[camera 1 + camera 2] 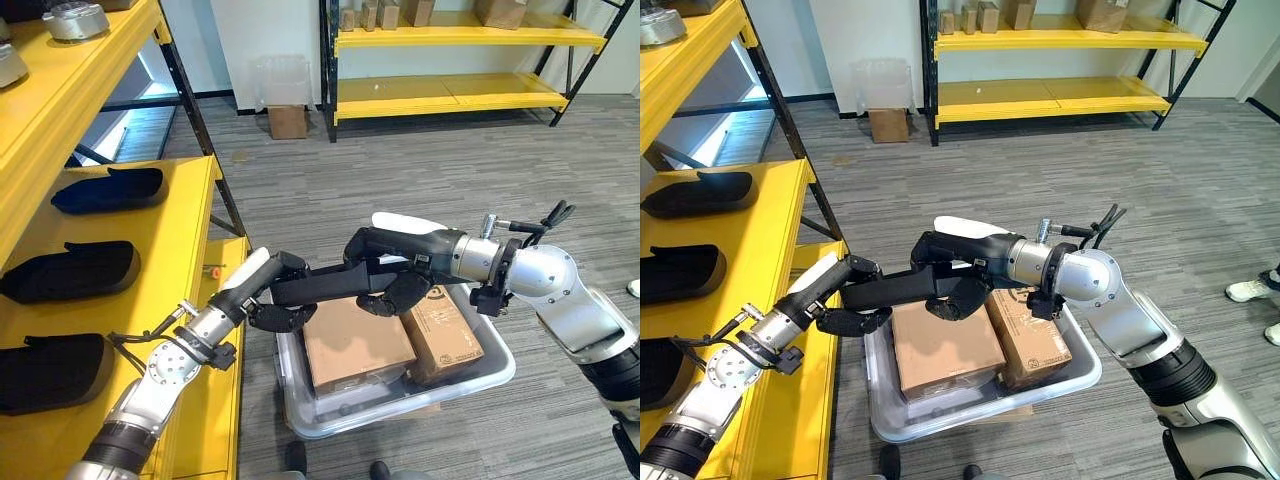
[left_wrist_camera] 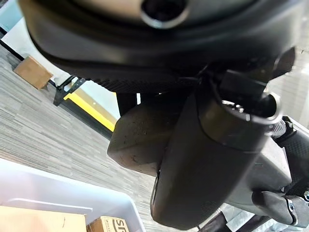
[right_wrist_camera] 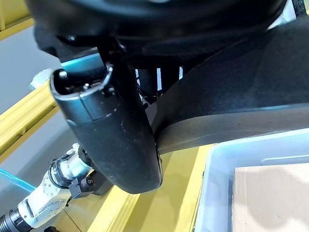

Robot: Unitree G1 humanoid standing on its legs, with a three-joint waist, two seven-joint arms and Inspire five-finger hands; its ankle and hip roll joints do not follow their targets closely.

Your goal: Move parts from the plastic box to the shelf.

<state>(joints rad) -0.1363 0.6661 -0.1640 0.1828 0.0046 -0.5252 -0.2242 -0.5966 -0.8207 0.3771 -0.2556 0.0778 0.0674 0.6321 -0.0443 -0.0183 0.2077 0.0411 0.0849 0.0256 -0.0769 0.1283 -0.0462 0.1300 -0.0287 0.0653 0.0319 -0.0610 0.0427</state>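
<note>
A long black part (image 1: pixel 325 286) hangs level above the left end of the translucent plastic box (image 1: pixel 492 378). My left hand (image 1: pixel 275 300) is shut on its left end, beside the edge of the yellow shelf (image 1: pixel 190 230). My right hand (image 1: pixel 395 275) is shut on its right end, over the box. The right wrist view shows the part (image 3: pixel 241 96) running past the thumb. Two cardboard boxes (image 1: pixel 355 345) (image 1: pixel 445 330) lie inside the plastic box. Three similar black parts (image 1: pixel 110 190) (image 1: pixel 70 270) (image 1: pixel 45 370) rest in a row on the shelf's middle level.
Round metal parts (image 1: pixel 75 20) sit on the shelf's upper level. A second yellow rack (image 1: pixel 450 95) with cardboard boxes stands at the back, and a small carton (image 1: pixel 287 121) is on the floor beside it. A person's shoes (image 1: pixel 1250 290) show at the right edge.
</note>
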